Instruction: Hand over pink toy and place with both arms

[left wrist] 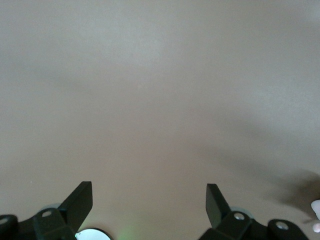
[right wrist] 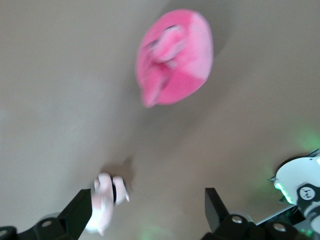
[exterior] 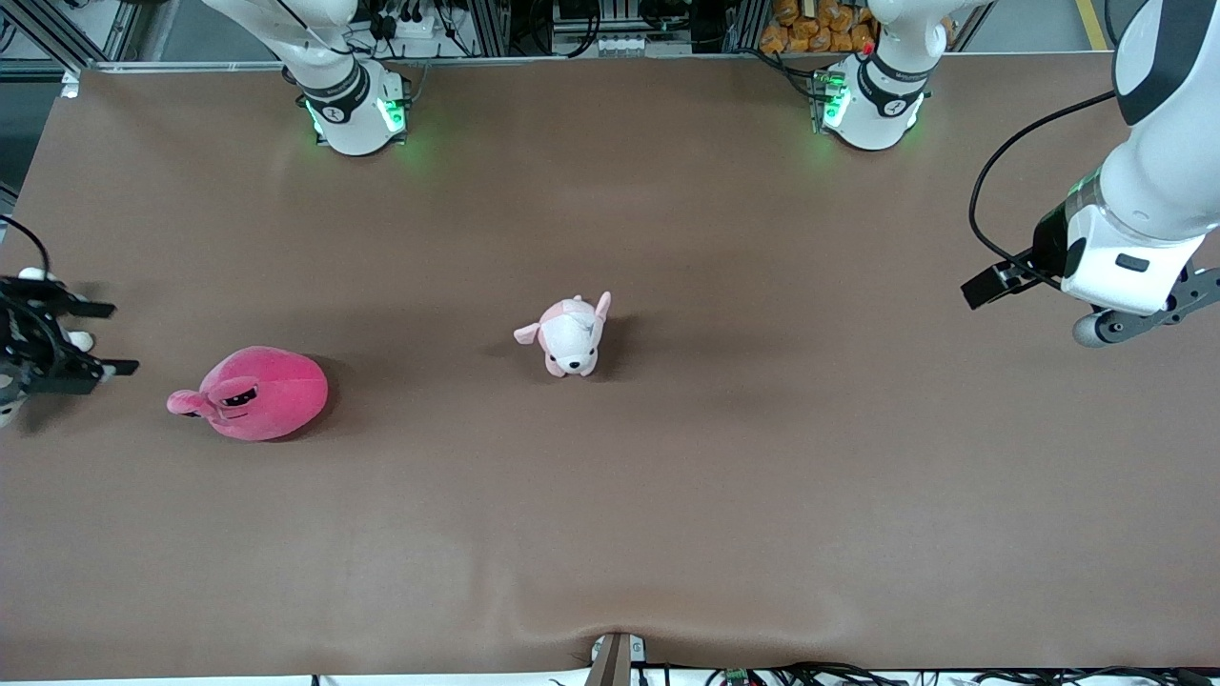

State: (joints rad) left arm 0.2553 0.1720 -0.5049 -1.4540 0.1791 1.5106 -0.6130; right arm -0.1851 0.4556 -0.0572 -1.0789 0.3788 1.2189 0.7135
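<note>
The pink toy [exterior: 250, 393] lies on the brown table [exterior: 667, 495] toward the right arm's end, its eye stalks pointing at the table's end. In the right wrist view the pink toy [right wrist: 175, 57] shows free of any grip. My right gripper [exterior: 124, 337] hangs open over the table's end, beside the toy and apart from it. Nothing sits between the right gripper's [right wrist: 148, 195] fingers. My left arm [exterior: 1134, 238] waits raised over its own end of the table. The left gripper [left wrist: 149, 186] is open over bare table.
A small pale pink-and-white puppy plush [exterior: 570, 335] stands mid-table, a little farther from the front camera than the pink toy; it also shows past one finger in the right wrist view [right wrist: 104, 202]. The arm bases [exterior: 355, 105] [exterior: 872, 100] stand along the back edge.
</note>
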